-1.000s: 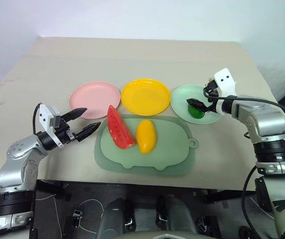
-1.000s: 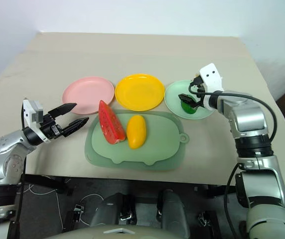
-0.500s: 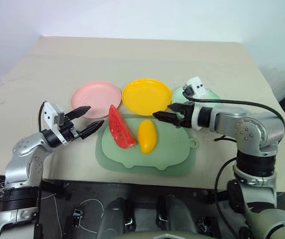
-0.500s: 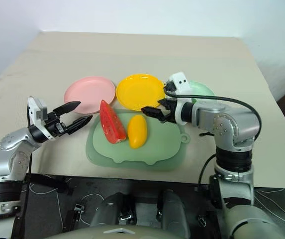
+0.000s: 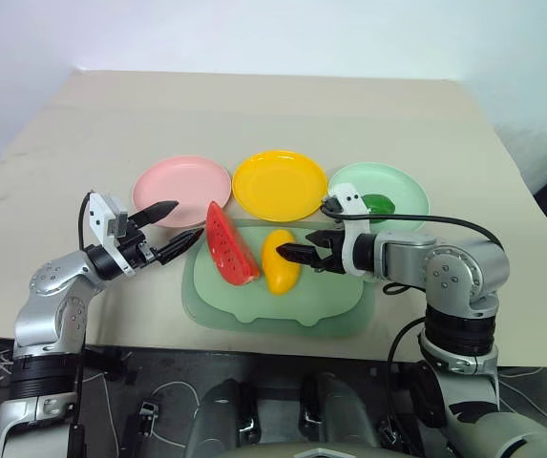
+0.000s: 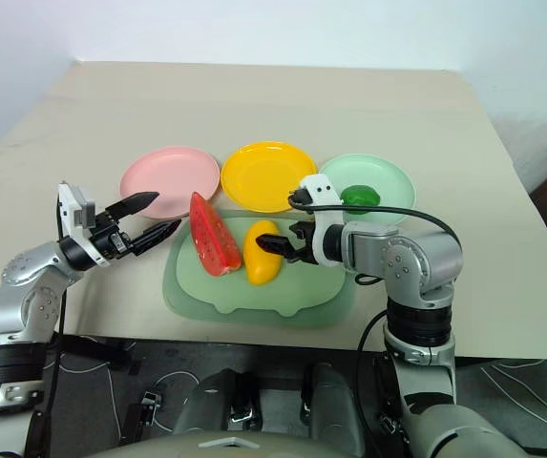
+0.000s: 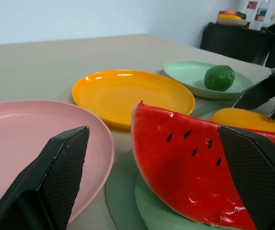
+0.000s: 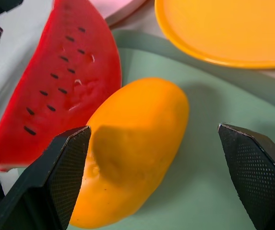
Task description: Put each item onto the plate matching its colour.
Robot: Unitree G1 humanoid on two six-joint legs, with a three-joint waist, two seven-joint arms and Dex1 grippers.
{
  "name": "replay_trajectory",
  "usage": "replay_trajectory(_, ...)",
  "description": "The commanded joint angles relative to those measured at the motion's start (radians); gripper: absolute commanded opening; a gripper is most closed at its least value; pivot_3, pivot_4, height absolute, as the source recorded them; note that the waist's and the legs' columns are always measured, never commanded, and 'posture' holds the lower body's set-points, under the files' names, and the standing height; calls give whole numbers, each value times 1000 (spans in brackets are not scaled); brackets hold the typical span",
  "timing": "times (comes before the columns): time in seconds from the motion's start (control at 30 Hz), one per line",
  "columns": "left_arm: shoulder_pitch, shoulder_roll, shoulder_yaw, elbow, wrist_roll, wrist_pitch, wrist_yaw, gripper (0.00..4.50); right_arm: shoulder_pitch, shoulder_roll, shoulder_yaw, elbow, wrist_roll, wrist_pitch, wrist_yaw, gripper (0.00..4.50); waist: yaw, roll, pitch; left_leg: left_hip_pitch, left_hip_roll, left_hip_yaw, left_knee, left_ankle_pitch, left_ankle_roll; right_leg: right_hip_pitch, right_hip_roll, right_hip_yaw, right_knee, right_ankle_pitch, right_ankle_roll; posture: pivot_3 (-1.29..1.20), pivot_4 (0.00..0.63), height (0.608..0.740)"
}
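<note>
From the head we look forward and down over the whole table (image 5: 53, 124). At the left wrist we sit low, close behind the watermelon wedge (image 7: 190, 167), facing across the plates. At the right wrist we look steeply down at the mango (image 8: 132, 143). Both wrist views share wedge and mango.

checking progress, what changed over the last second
The right gripper left the lime on the mint green plate and swung across to the mango on the mat, fingers open over it, not yet gripping. The left gripper stayed open beside the watermelon wedge. Pink plate and yellow plate unchanged.
</note>
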Motion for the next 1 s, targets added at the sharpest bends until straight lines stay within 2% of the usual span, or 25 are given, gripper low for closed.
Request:
replay_trajectory(0.03, -10, -1, 14, -10, -15, -9, -10, 4500, 0, 24, 12, 7, -5, 8, -16, 4479, 0, 0, 0, 0, 0, 0, 0, 0, 0, 0, 0, 0, 0, 0, 0, 0, 150, 696)
replay_trajectory(0.3, 38, 41, 37, -101, -79, 43, -68, 4500, 9, 91, 30, -8, 26, 26, -9, 4479, -1, 0, 0, 0, 0, 0, -1, 0, 0, 0, 0, 0, 0, 0, 0, 0, 150, 696)
replay_trajectory(0.73, 20, 161, 25, -175, -101, 119, -141, 4500, 1, 72, 89, 4, 7, -8, -11, 4479, -2, 0, 0, 0, 0, 1, -6, 1, -2, -2, 0, 0, -3, 0, -1, 0, 150, 696)
replay_trajectory(0.83, 5, 166, 22, -175, -100, 130, -145, 4500, 3, 56, 111, 2, 4, -31, -5, 3904, -2, 0, 0, 0, 0, 2, -8, 2, -3, -3, 1, 0, -4, 0, 0, 0, 150, 696)
replay_trajectory(0.93, -3, 173, 24, -186, -115, 157, -150, 4500, 8, 34, 135, -2, 2, -66, 7, 3119, -3, 0, 0, 0, 0, 2, -10, 3, -5, -3, 1, 0, -4, 0, 0, 0, 150, 696)
replay_trajectory(1.0, -4, 179, 26, -194, -119, 169, -155, 4500, 11, 16, 151, -8, 5, -91, 19, 3103, -3, 0, 0, 0, 0, 2, -10, 3, -5, -3, 1, 0, -4, 0, 0, 0, 150, 696)
